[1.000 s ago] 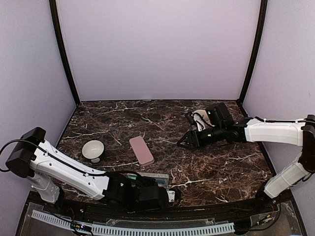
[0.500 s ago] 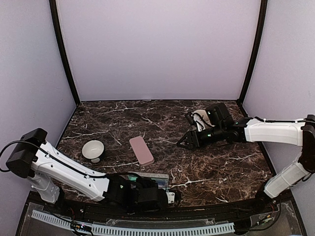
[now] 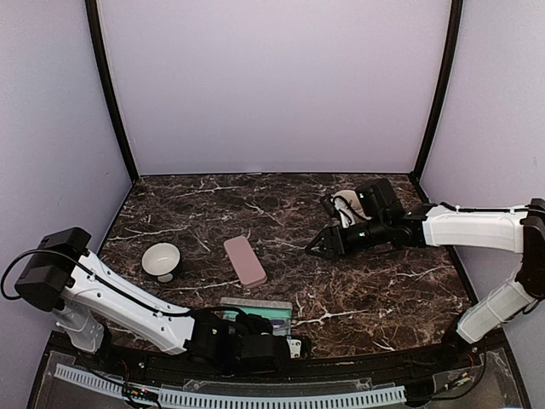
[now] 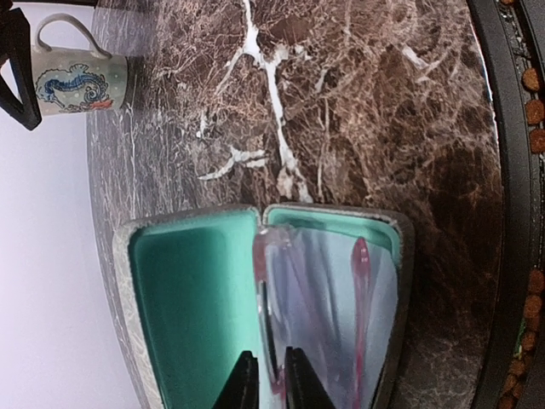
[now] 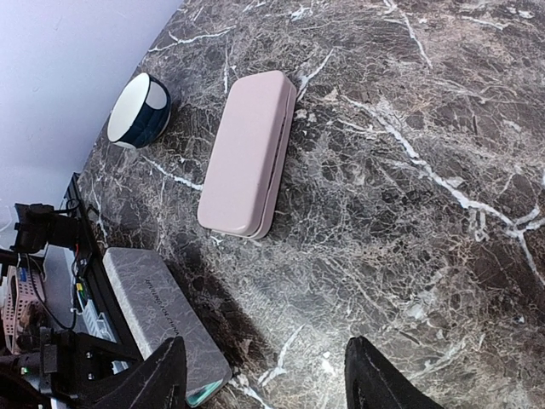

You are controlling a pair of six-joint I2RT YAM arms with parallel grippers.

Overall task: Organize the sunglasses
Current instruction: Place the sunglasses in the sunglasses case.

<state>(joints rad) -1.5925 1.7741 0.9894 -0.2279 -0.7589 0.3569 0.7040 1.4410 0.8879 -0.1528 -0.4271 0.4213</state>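
Observation:
The red-pink sunglasses lie folded on a light blue cloth in the right half of an open grey case with teal lining. My left gripper reaches in from the near side. Its jaws stand only a sliver apart, opening at the front rim of the sunglasses. In the top view the case sits at the near edge, with the left arm's wrist overlapping its near side. My right gripper hovers open and empty over the right middle of the table, and the right wrist view shows the gripper above bare marble.
A closed pink case lies in the middle of the table, the same case showing from the right wrist. A mug stands left of it. The table's black near rim runs close by the grey case.
My left arm has drawn back toward the near edge, uncovering the grey case and its teal lining in the top view. The right arm has not moved.

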